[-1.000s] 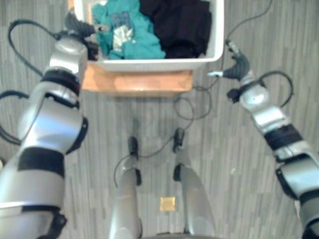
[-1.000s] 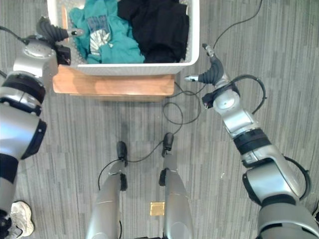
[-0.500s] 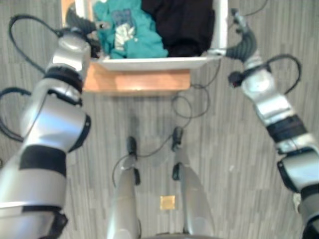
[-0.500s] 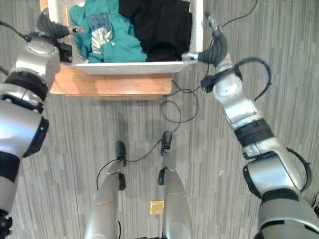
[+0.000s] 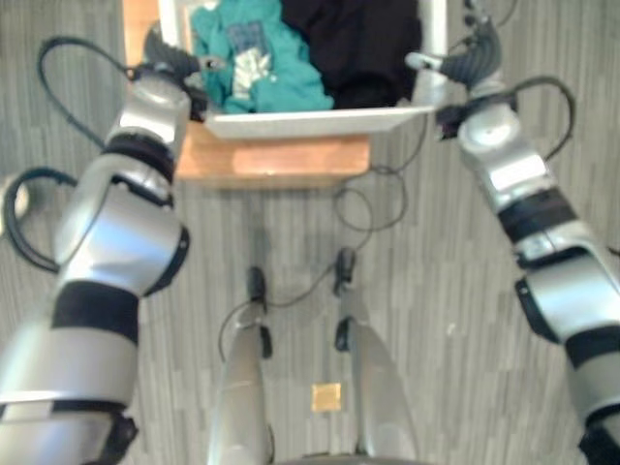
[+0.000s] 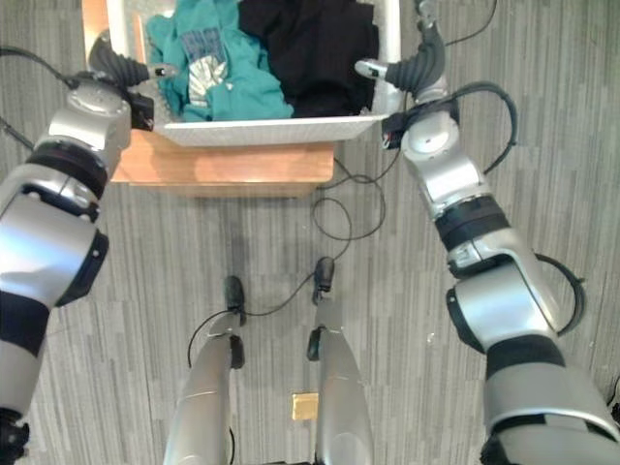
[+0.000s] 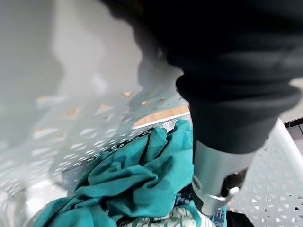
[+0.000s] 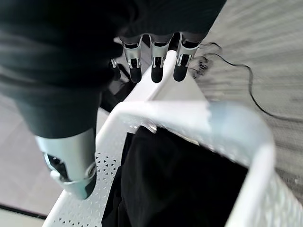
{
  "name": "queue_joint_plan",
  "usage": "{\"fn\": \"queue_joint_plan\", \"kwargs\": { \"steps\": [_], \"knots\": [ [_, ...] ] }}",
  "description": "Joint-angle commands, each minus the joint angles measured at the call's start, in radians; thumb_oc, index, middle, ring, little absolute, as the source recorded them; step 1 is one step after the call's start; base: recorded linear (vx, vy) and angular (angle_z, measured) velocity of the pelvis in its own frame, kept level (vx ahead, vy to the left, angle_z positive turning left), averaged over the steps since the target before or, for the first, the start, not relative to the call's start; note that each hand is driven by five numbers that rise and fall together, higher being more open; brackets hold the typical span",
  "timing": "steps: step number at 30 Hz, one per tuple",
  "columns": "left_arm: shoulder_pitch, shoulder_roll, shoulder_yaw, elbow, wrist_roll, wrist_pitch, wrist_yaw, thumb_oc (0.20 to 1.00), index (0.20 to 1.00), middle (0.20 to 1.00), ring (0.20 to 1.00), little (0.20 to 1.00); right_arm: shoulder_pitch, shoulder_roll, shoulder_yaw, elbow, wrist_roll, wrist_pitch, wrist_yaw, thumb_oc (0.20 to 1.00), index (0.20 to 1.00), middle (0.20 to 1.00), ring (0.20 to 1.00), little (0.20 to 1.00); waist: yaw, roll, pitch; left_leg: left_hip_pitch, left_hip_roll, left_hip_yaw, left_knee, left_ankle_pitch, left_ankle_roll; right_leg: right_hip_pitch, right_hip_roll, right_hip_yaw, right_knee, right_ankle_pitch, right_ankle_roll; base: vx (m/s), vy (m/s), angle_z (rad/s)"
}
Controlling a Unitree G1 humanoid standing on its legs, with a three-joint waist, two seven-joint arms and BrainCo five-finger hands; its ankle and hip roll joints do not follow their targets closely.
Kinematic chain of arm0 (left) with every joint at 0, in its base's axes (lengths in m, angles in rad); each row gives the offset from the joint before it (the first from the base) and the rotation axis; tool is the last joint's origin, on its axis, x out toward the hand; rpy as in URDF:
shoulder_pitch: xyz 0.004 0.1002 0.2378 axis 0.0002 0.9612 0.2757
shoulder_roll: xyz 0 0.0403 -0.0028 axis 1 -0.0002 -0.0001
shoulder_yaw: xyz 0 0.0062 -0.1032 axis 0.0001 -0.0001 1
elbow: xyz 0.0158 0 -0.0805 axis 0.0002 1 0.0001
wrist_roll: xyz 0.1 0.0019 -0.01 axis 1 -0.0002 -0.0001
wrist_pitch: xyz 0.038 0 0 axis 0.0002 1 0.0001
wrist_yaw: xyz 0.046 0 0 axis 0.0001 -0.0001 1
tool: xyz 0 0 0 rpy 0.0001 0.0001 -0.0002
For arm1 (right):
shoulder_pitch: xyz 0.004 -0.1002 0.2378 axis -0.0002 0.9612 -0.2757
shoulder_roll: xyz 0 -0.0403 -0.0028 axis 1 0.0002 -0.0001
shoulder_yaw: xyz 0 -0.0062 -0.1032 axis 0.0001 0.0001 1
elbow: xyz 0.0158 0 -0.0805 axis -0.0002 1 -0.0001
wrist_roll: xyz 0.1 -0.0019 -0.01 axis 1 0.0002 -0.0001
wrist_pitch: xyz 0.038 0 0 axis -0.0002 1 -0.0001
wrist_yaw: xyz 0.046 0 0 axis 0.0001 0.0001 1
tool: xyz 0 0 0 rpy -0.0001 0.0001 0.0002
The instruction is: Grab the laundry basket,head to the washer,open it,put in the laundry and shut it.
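A white basket (image 6: 281, 130) sits on a low wooden stand (image 6: 223, 165) on the grey floor (image 6: 407, 320), straight ahead of the robot. Inside it, a teal garment (image 6: 208, 73) lies on the left and a black one (image 6: 310, 48) on the right, touching in the middle.

The left hand (image 6: 121, 68) is at the basket's left rim, thumb reaching in over the teal cloth; I cannot tell from here whether its fingers are curled or straight.

The right hand (image 6: 417, 63) is at the right rim. Its thumb (image 8: 71, 165) hangs inside the wall beside the black garment, and its fingers (image 8: 158, 64) run down the outside, so the rim sits between them, not yet gripped.
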Motion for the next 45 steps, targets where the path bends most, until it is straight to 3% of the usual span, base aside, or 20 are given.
{"fn": "queue_joint_plan", "kwargs": {
  "steps": [1,4,6,7,8,20,29,35,45],
  "knots": [
    [-0.068,-0.024,-0.004,0.072,-0.008,-0.011,0.009,1.000,1.000,1.000,1.000,1.000,-0.084,0.003,-0.058,0.077,0.064,-0.053,-0.043,1.000,1.000,1.000,1.000,1.000,0.014,0.051,0.000,0.085,-0.021,-0.045,-0.123,-0.033,0.015,0.151,-0.028,-0.016,0.012,-0.105,0.086,0.07,0.008,-0.02],
    [-0.067,-0.028,-0.010,0.079,-0.021,-0.012,0.009,1.000,1.000,1.000,1.000,1.000,-0.115,0.012,-0.054,0.171,0.182,-0.086,-0.013,1.000,1.000,1.000,1.000,1.000,0.022,0.055,0.008,0.067,-0.031,-0.032,-0.114,-0.012,0.022,0.137,-0.038,-0.030,0.015,-0.087,0.078,-0.03,0.011,-0.01],
    [-0.069,-0.027,-0.012,0.080,-0.025,-0.013,0.008,1.000,1.000,1.000,1.000,1.000,-0.127,0.015,-0.050,0.200,0.220,-0.095,0.004,1.000,1.000,1.000,1.000,1.000,0.026,0.059,0.001,0.077,-0.029,-0.044,-0.117,-0.035,0.017,0.145,-0.033,-0.019,0.012,-0.103,0.087,0.00,0.000,0.00],
    [-0.068,-0.028,-0.012,0.080,-0.025,-0.013,0.008,1.000,1.000,1.000,1.000,1.000,-0.127,0.015,-0.049,0.201,0.220,-0.097,0.005,1.000,1.000,1.000,1.000,1.000,0.025,0.056,0.009,0.067,-0.032,-0.031,-0.113,-0.013,0.022,0.137,-0.039,-0.031,0.014,-0.086,0.078,0.00,0.000,0.00],
    [-0.069,-0.027,-0.018,0.084,-0.030,-0.013,0.006,1.000,1.000,1.000,1.000,1.000,-0.146,0.020,-0.043,0.252,0.276,-0.104,0.026,1.000,1.000,1.000,1.000,1.000,0.033,0.063,0.001,0.079,-0.028,-0.045,-0.117,-0.040,0.016,0.146,-0.033,-0.019,0.012,-0.104,0.087,0.00,0.000,0.00],
    [-0.055,-0.004,-0.033,0.098,-0.035,-0.007,-0.003,1.000,1.000,1.000,1.000,1.000,-0.346,0.044,0.051,0.546,0.439,-0.063,0.137,1.000,1.000,1.000,1.000,1.000,0.070,0.078,0.001,0.048,-0.036,-0.045,-0.108,-0.033,0.011,0.137,-0.041,-0.027,-0.001,-0.085,0.095,0.01,0.001,0.00],
    [-0.077,-0.026,-0.047,0.097,-0.033,-0.014,0.005,1.000,1.000,1.000,1.000,1.000,-0.390,0.067,0.062,0.610,0.544,-0.045,0.183,1.000,1.000,1.000,1.000,1.000,0.084,0.071,0.003,0.031,-0.042,-0.052,-0.104,-0.032,0.009,0.134,-0.048,-0.038,-0.004,-0.080,0.100,0.01,0.000,0.05],
    [-0.097,-0.063,-0.072,0.101,-0.022,-0.005,-0.010,1.000,1.000,1.000,1.000,1.000,-0.415,0.086,0.112,0.709,0.512,0.035,0.230,1.000,1.000,1.000,1.000,1.000,0.101,0.065,0.004,0.018,-0.048,-0.056,-0.100,-0.031,0.009,0.135,-0.052,-0.051,-0.010,-0.072,0.102,0.01,-0.009,0.04],
    [-0.144,-0.094,-0.139,0.085,0.046,0.006,-0.033,1.000,1.000,1.000,1.000,1.000,-0.452,0.098,0.159,0.772,0.461,0.091,0.271,1.000,1.000,1.000,1.000,1.000,0.114,0.052,0.015,-0.009,-0.056,-0.074,-0.091,-0.025,0.008,0.135,-0.057,-0.067,-0.019,-0.068,0.102,0.01,-0.026,0.08]
  ]
}}
